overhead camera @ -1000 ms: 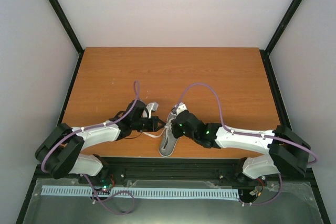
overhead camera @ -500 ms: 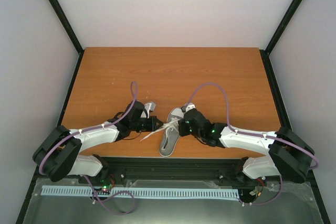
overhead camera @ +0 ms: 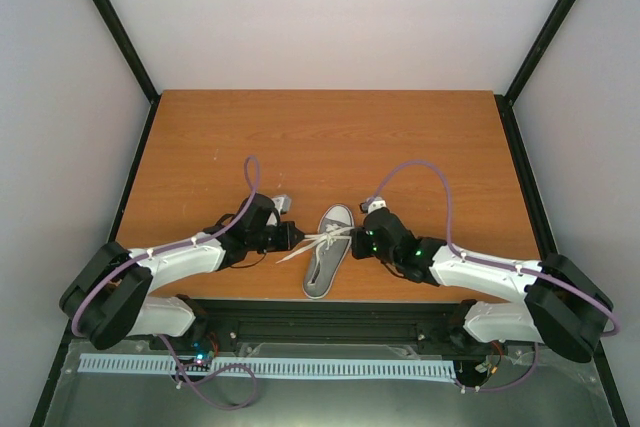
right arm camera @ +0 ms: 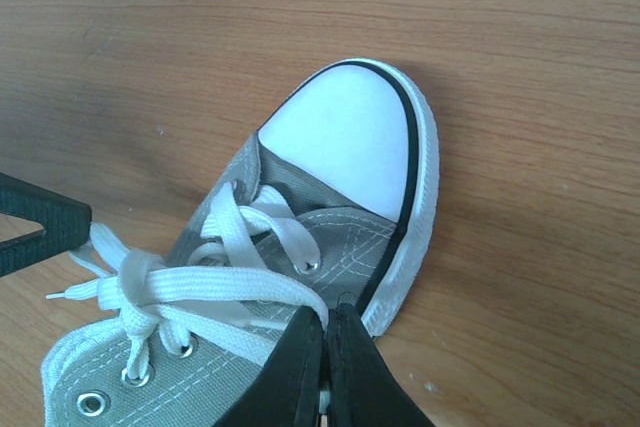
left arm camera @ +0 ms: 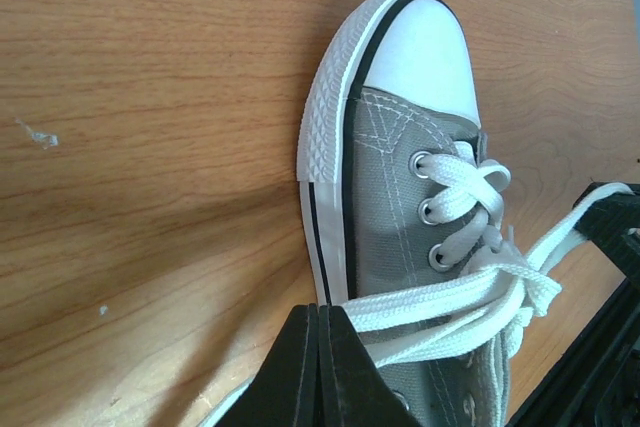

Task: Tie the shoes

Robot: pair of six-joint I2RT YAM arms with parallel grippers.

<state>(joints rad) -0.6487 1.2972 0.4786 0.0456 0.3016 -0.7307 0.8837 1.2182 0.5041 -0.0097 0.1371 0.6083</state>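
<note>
The table [overhead camera: 330, 137] carries 1 shoe [overhead camera: 328, 252], a small grey canvas sneaker that lies close to the near edge, about midway between the left and right edges, with its heel toward the arms' bases and its toe toward the far edge. That placement puts it within easy reach of both arms. The left arm [overhead camera: 180, 259] comes in low from the near left corner and the right arm [overhead camera: 480, 272] from the near right corner, so the 2 meet the shoe from opposite sides. The white toe cap [right arm camera: 340, 132] sits flat on the wood, and the shoe looks upright on its sole. The left gripper [left arm camera: 320, 322] is just beside the shoe's left flank, its jaws pressed fully together on a flat run of the white laces [left arm camera: 440, 299]. The right gripper [right arm camera: 327, 322] mirrors it at the right flank, jaws likewise closed tight on lace. Each hold draws the lace sideways across the tongue, which I judge is meant to cinch the knot [right arm camera: 135, 272] gathered at the middle, above the eyelets [left arm camera: 420, 160]. Whether each pinched run is a loop or a single strand, I cannot tell.
</note>
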